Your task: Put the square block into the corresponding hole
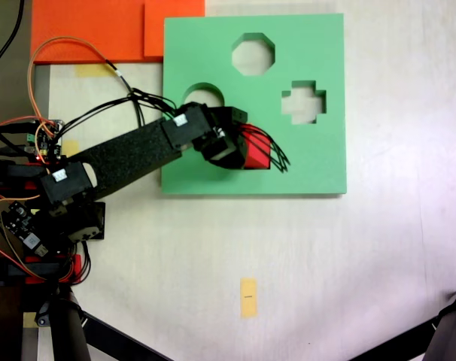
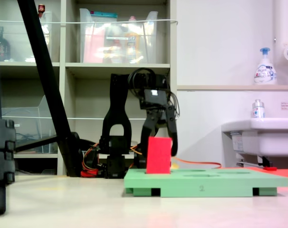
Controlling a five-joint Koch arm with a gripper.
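The gripper (image 1: pixel 239 147) sits over the green board (image 1: pixel 311 165), reaching in from the arm base at about 8 o'clock in the first exterior view. Its fingers straddle the block (image 1: pixel 256 153), which lies just toward 3 o'clock of the gripper body. In the second exterior view the gripper (image 2: pixel 159 138) hangs nose-down behind the block (image 2: pixel 158 155), a finger showing past each upper side of the cube. The jaws look set about the block's width apart; whether they press on it or have let go I cannot tell.

The block stands upright on the board (image 2: pixel 206 183) near its lower middle in the first exterior view, at about 5 o'clock of the round cut-out (image 1: pixel 204 93) and 8 o'clock of the cross cut-out (image 1: pixel 303 103). In the second exterior view most of the cube rises above the board's top face, so it is at most shallowly seated. The square hole itself is hidden under cube and gripper; I judge it lies directly below.

The move ahead turns on the vertical line: block faces square to the hole's edges, then straight down. A slight twist would leave a corner caught on the foam.
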